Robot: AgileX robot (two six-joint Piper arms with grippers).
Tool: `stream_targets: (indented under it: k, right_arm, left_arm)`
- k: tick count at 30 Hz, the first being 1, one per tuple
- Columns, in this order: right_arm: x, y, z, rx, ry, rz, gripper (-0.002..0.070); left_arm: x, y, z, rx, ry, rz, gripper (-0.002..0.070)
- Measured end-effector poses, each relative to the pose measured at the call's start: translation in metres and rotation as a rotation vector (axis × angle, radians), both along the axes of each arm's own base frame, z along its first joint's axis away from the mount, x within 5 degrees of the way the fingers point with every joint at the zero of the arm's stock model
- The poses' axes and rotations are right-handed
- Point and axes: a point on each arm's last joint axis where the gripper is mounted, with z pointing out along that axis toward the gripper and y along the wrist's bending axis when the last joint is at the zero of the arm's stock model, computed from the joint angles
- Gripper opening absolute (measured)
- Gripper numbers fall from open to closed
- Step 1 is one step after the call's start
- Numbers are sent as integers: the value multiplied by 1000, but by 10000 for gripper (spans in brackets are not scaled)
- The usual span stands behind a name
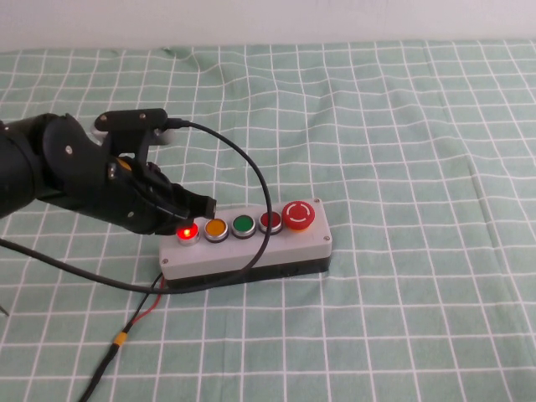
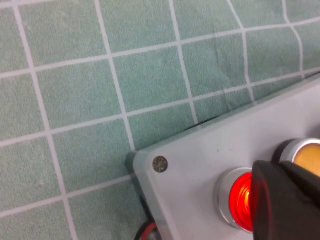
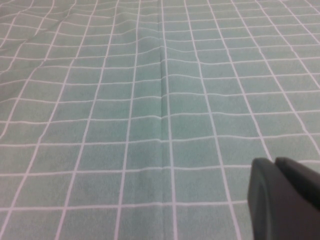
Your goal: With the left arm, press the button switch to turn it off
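The button switch [image 1: 186,233] is the small round red button in a silver collar at the left end of the grey box [image 1: 251,253]. It glows bright red. My left gripper [image 1: 189,216] is shut, and its black tip hovers above the button. In the left wrist view the fingertips [image 2: 272,172] cover the right part of the lit button [image 2: 239,200] on the box [image 2: 195,165]. My right gripper [image 3: 275,167] is shut and empty over bare cloth; it is out of the high view.
On the box, right of the lit button, stand an orange button [image 1: 216,228], a green button [image 1: 243,224], a dark red button [image 1: 270,221] and a large red mushroom button [image 1: 299,214]. A black cable [image 1: 251,167] loops over the box. Red and black wires [image 1: 138,322] trail forward-left.
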Motion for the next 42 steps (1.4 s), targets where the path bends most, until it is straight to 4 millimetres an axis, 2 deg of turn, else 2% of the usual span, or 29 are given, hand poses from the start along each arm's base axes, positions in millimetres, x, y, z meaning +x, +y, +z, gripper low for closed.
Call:
stream_targets:
  k: [8, 12, 16, 18, 23, 28, 36, 42]
  right_arm:
    - [0, 0, 0, 0, 0, 0, -17]
    - [0, 0, 0, 0, 0, 0, -18]
    - [0, 0, 0, 0, 0, 0, -17]
    - [0, 0, 0, 0, 0, 0, -17]
    - [0, 0, 0, 0, 0, 0, -17]
    - [0, 0, 0, 0, 0, 0, -17]
    - [0, 0, 0, 0, 0, 0, -17]
    - [0, 0, 0, 0, 0, 0, -17]
  left_arm:
    - [-4, 2, -5, -15, -21, 25, -3]
    - [-8, 4, 3, -11, -30, 12, -3]
    - [-20, 8, 30, 4, -76, -21, -3]
    - [-30, 12, 56, -7, -153, -31, -2]
    - [-72, 28, 120, -53, -366, -37, -2]
    - [-121, 47, 158, -39, -490, -55, -2]
    - [-196, 77, 184, -30, -553, -25, -2]
    - [-253, 100, 192, -53, -610, 31, -2]
